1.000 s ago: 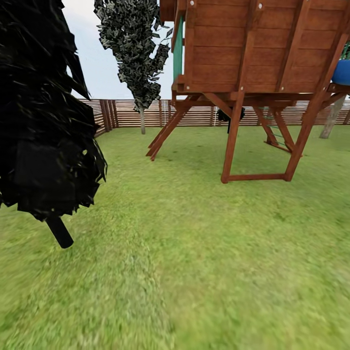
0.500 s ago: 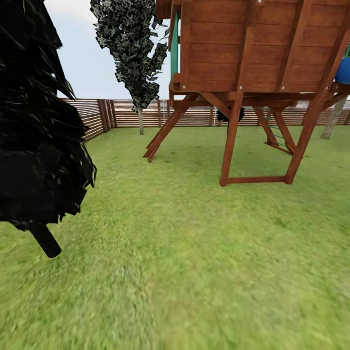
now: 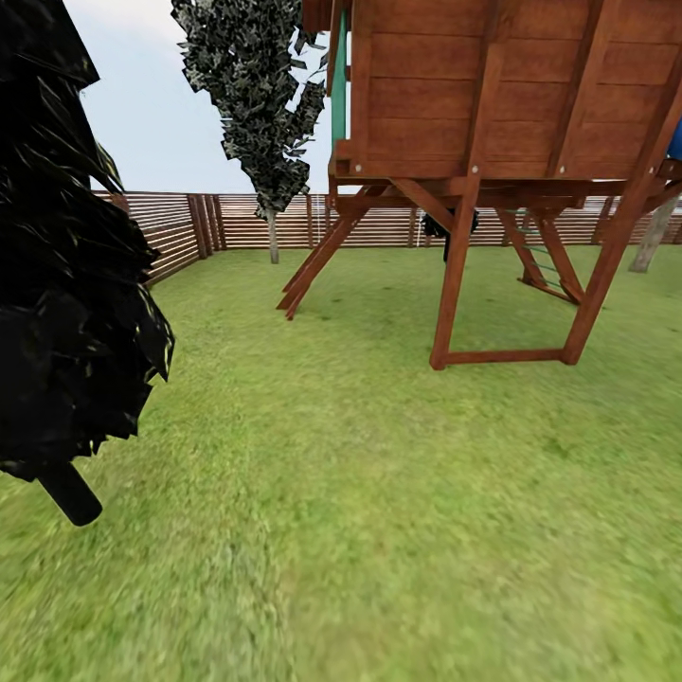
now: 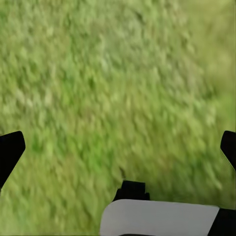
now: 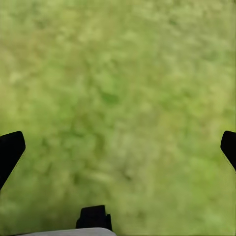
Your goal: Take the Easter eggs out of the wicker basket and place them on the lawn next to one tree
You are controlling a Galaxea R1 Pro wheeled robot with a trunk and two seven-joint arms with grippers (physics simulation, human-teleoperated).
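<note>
Both grippers, left gripper (image 4: 118,147) and right gripper (image 5: 118,147), spread wide over lawn (image 3: 398,493); eggs (probably smooth, breakable) need gentle side holds.

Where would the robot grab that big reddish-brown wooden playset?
Probably one slim slanted front leg of the reddish-brown wooden playset, coming from the near side. The legs look like its thinnest parts, so fingers might straddle one, and open green lawn lies before it.

A fenced garden: lawn (image 3: 379,493); wooden playset (image 3: 493,170); slat fence (image 3: 246,220); cypresses (image 3: 256,95).
</note>
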